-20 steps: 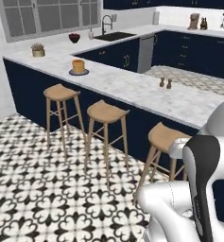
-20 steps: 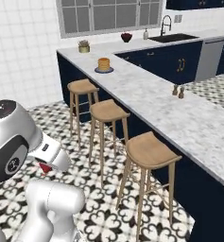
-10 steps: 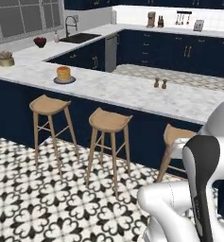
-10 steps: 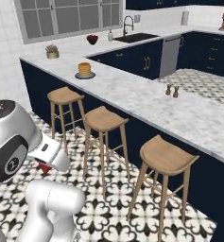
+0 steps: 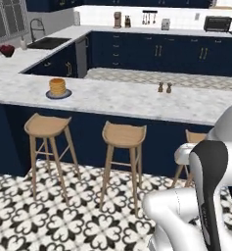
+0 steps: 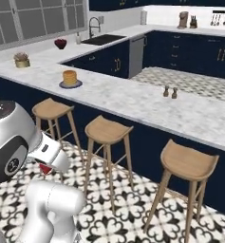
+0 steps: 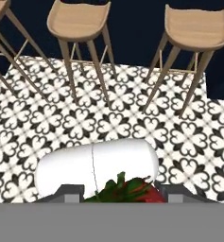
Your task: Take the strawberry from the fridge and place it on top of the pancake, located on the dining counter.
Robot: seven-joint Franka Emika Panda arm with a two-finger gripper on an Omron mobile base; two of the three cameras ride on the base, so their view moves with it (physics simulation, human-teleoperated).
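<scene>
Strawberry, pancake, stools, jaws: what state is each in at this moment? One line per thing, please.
strawberry: held between the jaws, green leaves showing, carried above the patterned floor.
gripper: jaws closed on the strawberry.
pancake: stacked on its blue plate, nothing on top yet.
dining counter: bears the plated pancake and two small shakers.
stools: upright, lined up along the counter's base.

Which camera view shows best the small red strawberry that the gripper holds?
The hand view shows it best: the small red strawberry with green leaves sits close to the camera at the bottom, between the two finger bases of the gripper. In the right base view, a little red peeks out under the white arm.
</scene>
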